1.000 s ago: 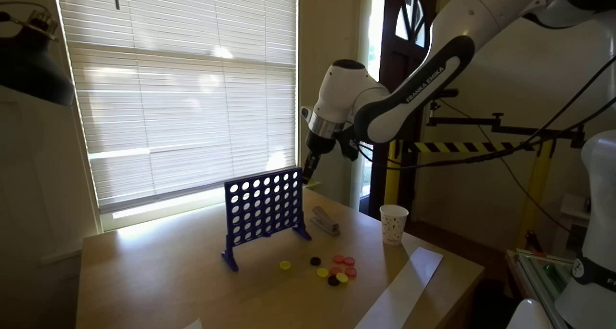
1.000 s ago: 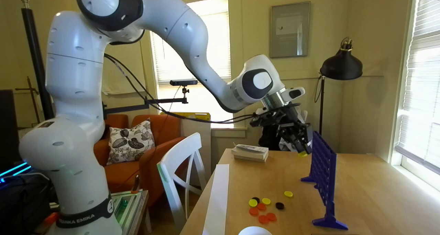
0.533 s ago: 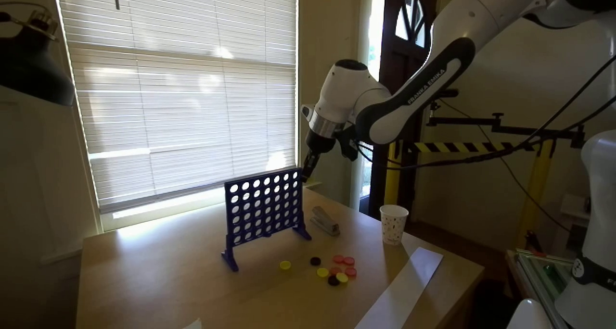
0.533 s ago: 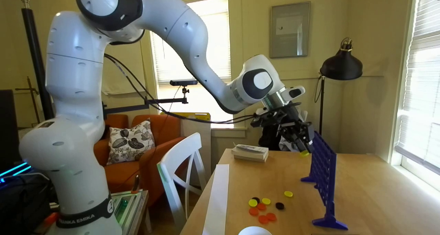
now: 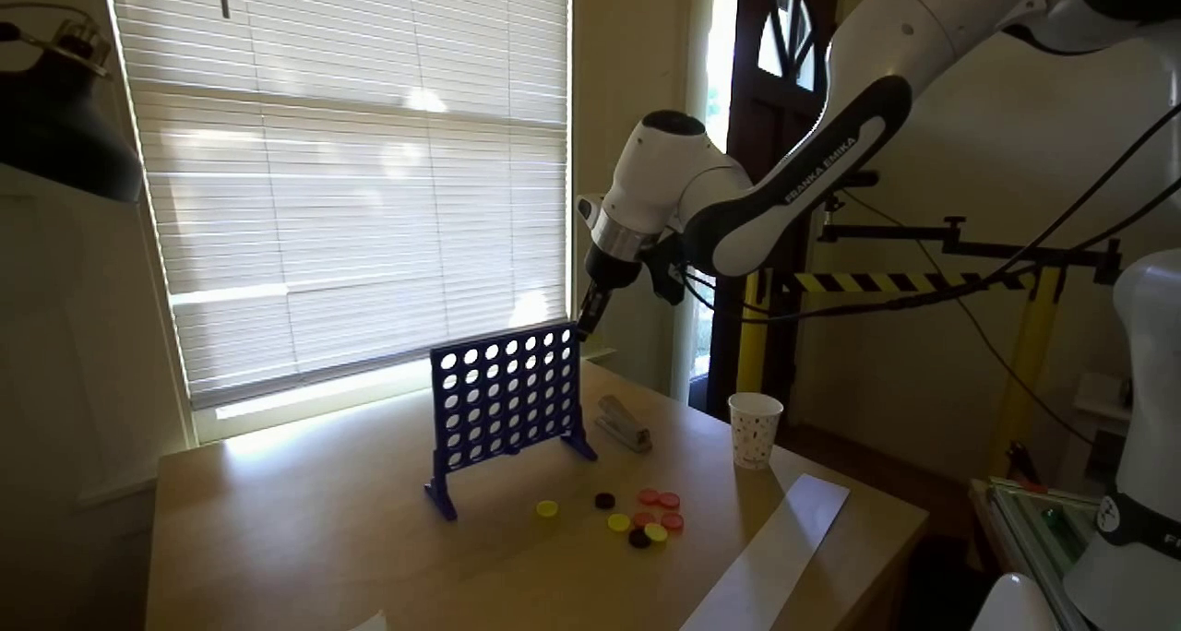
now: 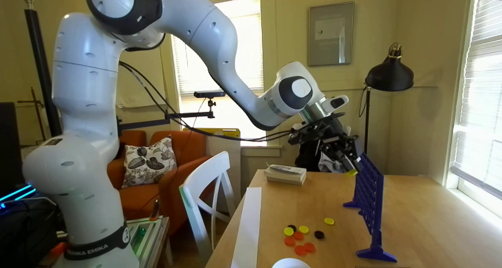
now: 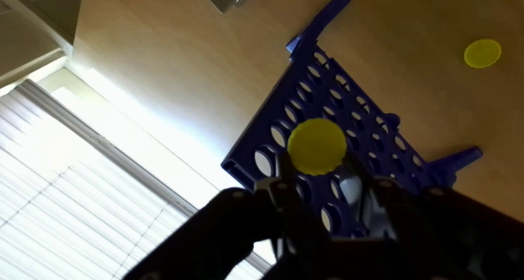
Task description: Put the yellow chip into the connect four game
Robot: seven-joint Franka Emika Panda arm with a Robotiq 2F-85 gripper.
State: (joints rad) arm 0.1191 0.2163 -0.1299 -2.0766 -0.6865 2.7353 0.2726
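Note:
The connect four game is the upright dark blue grid board on two feet; it stands on the table in both exterior views (image 5: 504, 395) (image 6: 368, 193) and fills the middle of the wrist view (image 7: 266, 120). My gripper (image 7: 317, 157) is shut on a yellow chip (image 7: 316, 147), which it grips by its edges. In an exterior view the gripper (image 6: 351, 167) holds this yellow chip (image 6: 352, 172) beside the board's upper part. In an exterior view the gripper (image 5: 582, 334) overlaps the board's upper right corner, and the held chip is hidden. I cannot tell whether anything touches the board.
Loose chips lie on the table: a separate yellow chip (image 5: 547, 509), black chip (image 5: 604, 501), and several red and yellow ones (image 5: 672, 522). A stapler (image 5: 625, 423) lies near the board's foot. A paper cup (image 5: 755, 433) and white strip (image 5: 775, 548) are nearer the robot.
My gripper, with the yellow chip in it, has moved slightly closer to the board and a little upward. The board and loose chips have not moved.

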